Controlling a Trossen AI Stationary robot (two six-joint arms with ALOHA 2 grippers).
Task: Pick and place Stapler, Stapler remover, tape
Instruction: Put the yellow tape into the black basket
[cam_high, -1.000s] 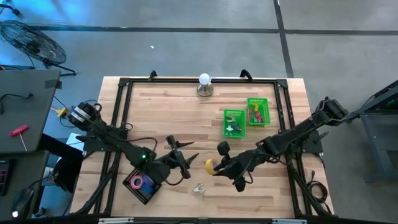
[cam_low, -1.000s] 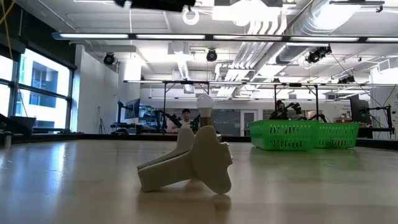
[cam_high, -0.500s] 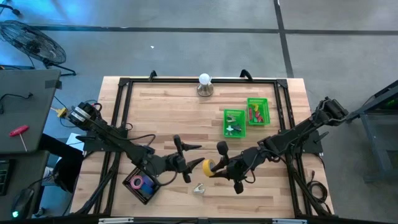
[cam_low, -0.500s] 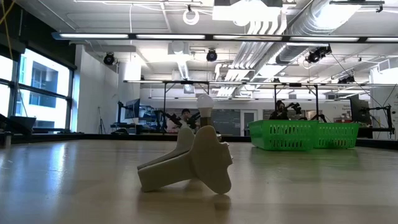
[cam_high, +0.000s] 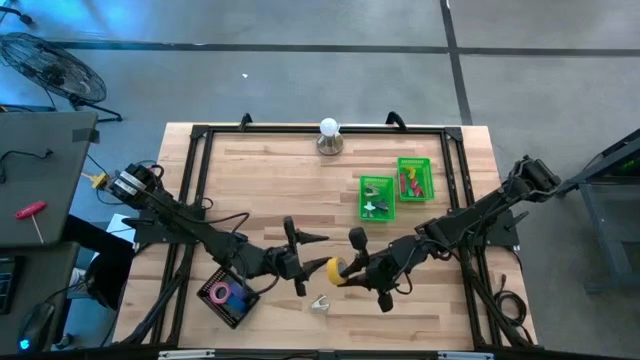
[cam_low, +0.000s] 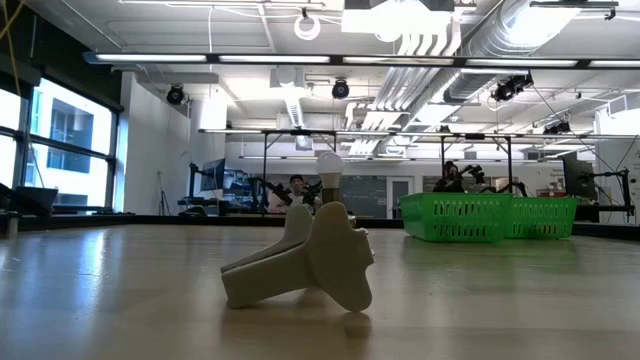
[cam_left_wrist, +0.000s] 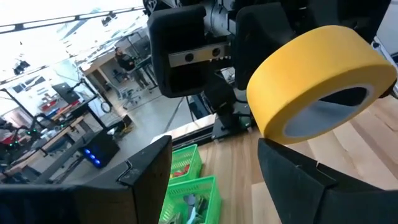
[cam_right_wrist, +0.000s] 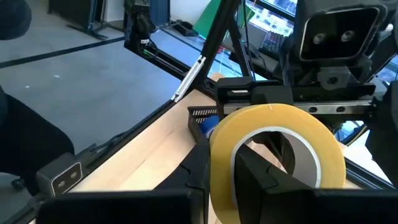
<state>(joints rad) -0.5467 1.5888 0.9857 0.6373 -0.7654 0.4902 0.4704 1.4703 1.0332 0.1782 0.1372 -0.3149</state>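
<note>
Tray (cam_high: 222, 300), front left: holds pink and purple tape (cam_high: 226, 293).

Left gripper (cam_high: 308, 262): jaws spread, empty. Has advanced rightward over the last second; one tip is now beside the yellow roll. Judged a handover about to begin.

Yellow roll (cam_high: 335, 269): held above the table's front centre, between both grippers.

Right gripper (cam_high: 349, 271): pinched on the roll's wall; one finger (cam_right_wrist: 264, 177) through the hole. Has risen and turned slightly.

Remover (cam_high: 319, 304): on the table, front centre, untouched.

Left bin (cam_high: 376, 198): small pale items, unclear.

Right bin (cam_high: 414, 178): red and other items, unclear.
</note>
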